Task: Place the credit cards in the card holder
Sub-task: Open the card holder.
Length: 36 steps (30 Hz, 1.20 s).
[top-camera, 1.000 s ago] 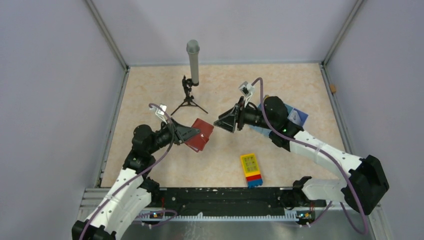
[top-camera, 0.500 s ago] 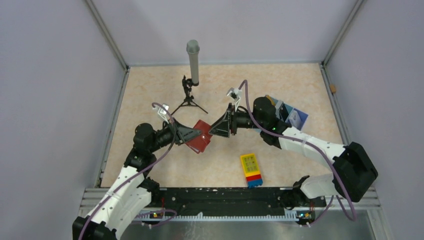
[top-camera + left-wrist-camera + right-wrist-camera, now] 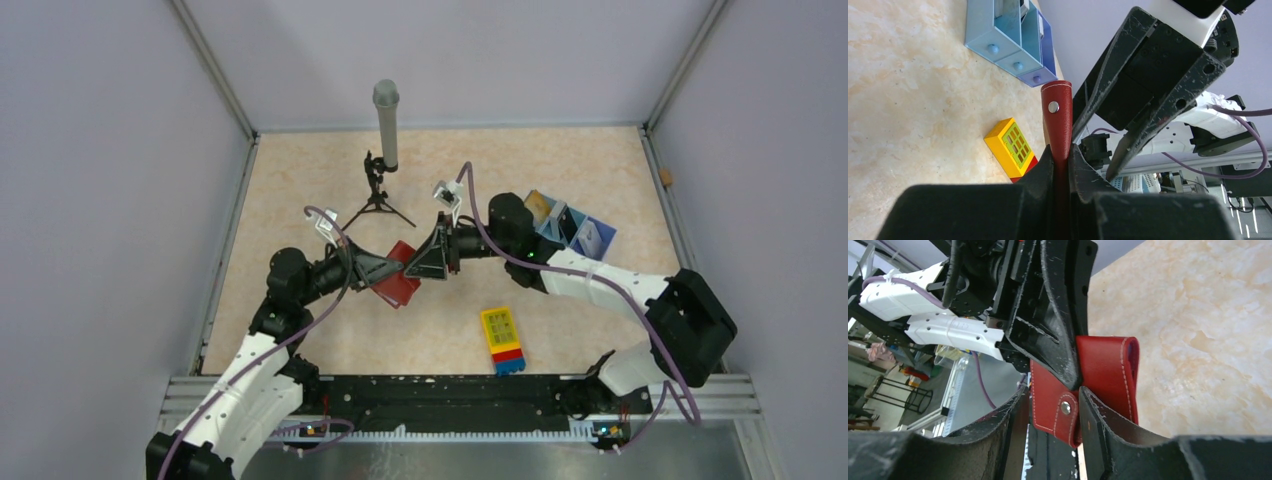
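left gripper point(image 3: 1060, 150) is clenched on the holder point(image 3: 401, 288), pinching the folded leather and presenting it edge-on just left of table centre. It looks lifted off the table point(image 3: 300, 180), not certain. Reads as a fixture grip: left steadies the holder so the other arm can work the closure.

right gripper point(image 3: 1053, 402) is at the holder's 2 o'clock, nose to nose with the left, jaws straddling the tab point(image 3: 1060, 415) across its width. Both fingers point(image 3: 1093, 425) look to be right at the tab's edges, but I can't tell if they're actually biting. My read: the step in hand is popping the tab to open the holder, and nothing goes in until then.

Holder look: dark-red leather, pale stitching, folded, blue-grey lining just showing at the fold end. The tab is short and rounded, with one metal snap point(image 3: 1065, 407) facing the right wrist camera. Can't tell if it's fastened.

cards point(image 3: 541, 203): none in either gripper. A gold one and a pale one point(image 3: 594, 233) seem to sit in the blue tray point(image 3: 979, 27), farther out at 2 o'clock. block point(image 3: 502, 338) at 5 o'clock and mic stand point(image 3: 385, 115) at 12 are both apart from the work.
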Tool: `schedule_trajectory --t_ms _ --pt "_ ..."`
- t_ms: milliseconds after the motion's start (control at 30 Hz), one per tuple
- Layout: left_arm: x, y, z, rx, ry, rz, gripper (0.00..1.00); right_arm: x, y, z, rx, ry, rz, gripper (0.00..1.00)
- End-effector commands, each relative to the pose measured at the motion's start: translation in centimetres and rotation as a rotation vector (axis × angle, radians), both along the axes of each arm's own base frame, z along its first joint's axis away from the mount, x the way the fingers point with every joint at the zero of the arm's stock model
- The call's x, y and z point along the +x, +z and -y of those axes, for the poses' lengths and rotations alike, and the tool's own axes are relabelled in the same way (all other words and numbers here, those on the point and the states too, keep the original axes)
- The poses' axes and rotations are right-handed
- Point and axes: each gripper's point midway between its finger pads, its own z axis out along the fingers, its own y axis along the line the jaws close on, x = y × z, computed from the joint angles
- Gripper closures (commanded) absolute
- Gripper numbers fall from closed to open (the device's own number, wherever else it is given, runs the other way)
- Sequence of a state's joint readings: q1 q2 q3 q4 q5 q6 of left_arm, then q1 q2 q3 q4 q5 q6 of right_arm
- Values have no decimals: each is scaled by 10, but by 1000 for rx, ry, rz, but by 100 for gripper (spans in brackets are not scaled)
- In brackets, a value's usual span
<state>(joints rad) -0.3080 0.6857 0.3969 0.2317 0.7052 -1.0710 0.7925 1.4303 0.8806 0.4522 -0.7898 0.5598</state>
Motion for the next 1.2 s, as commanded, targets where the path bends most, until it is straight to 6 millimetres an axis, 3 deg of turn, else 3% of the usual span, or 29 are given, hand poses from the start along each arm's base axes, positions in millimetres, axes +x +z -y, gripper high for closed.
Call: schedule_trajectory --t_ms 0,400,833,1167 --pt "-2 36 1 -61 -3 158 100 -22 0 -12 -9 94 2 60" --pt "-8 42 -2 -64 -2 186 100 -7 -18 5 -114 -37 23 51" --pt "-11 46 -4 -60 2 209 100 -20 -18 7 -104 37 5 50" --pt "-9 46 -4 -66 18 235 100 -40 -12 -3 -29 146 -37 65"
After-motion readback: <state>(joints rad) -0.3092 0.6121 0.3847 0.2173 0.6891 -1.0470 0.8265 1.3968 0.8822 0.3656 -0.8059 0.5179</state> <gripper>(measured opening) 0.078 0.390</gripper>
